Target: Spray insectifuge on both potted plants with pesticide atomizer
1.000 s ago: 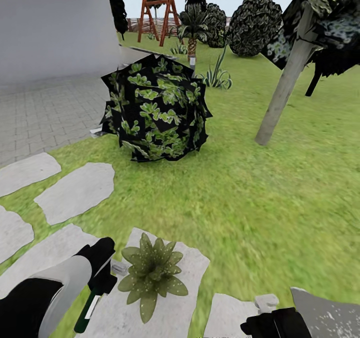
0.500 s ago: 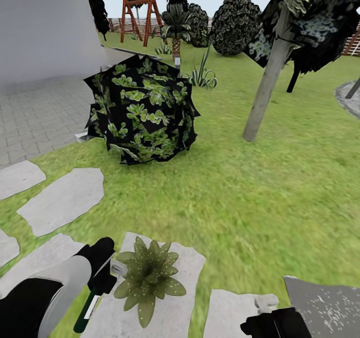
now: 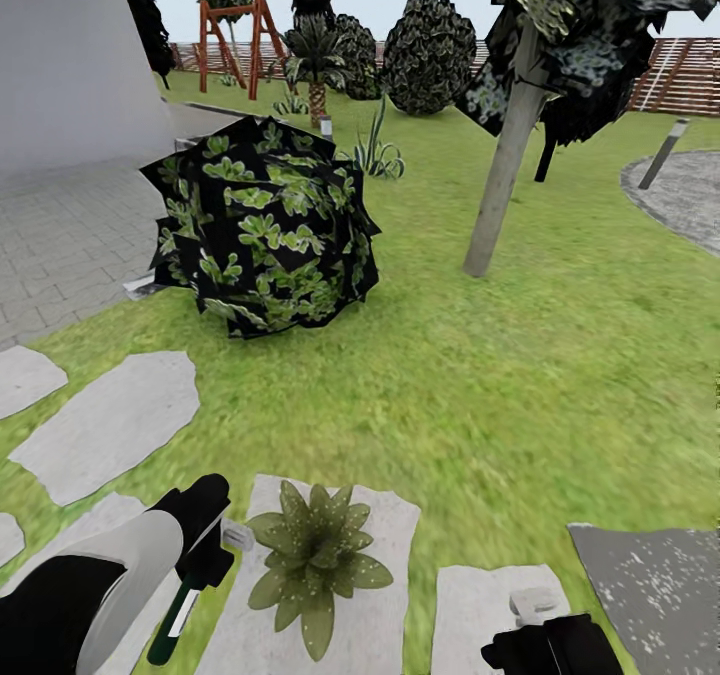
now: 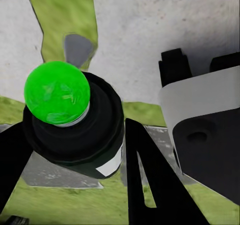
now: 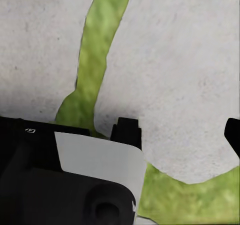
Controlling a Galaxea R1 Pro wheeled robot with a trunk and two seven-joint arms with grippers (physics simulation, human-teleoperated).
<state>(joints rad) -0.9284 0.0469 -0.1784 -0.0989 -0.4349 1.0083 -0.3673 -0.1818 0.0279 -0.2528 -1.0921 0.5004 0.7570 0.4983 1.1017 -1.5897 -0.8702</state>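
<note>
My left gripper [image 3: 205,565] at the lower left of the head view is shut on the pesticide atomizer [image 3: 175,617], a slim dark-green bottle with a white label, its pale spray head [image 3: 237,535] pointing at a potted plant. That potted plant [image 3: 316,558], a low rosette of speckled olive leaves, sits on a white stepping stone [image 3: 385,525] just right of the gripper. The left wrist view shows the bottle's bright green end [image 4: 56,92] between black fingers [image 4: 150,185]. My right gripper [image 3: 537,620] hangs at the bottom edge over a stone; its jaws are hidden.
A round dark leafy bush [image 3: 265,240] stands ahead on the lawn, with a tree trunk [image 3: 500,185] to its right. Grey brick patio [image 3: 60,245] lies at the left, more stepping stones [image 3: 105,425] near it, and a dark grey slab [image 3: 650,585] at the lower right.
The whole view has swung right, so bush, tree and stones slid left and a grey round patch came into sight. Both arms keep their places, and the left still grips the atomizer.
</note>
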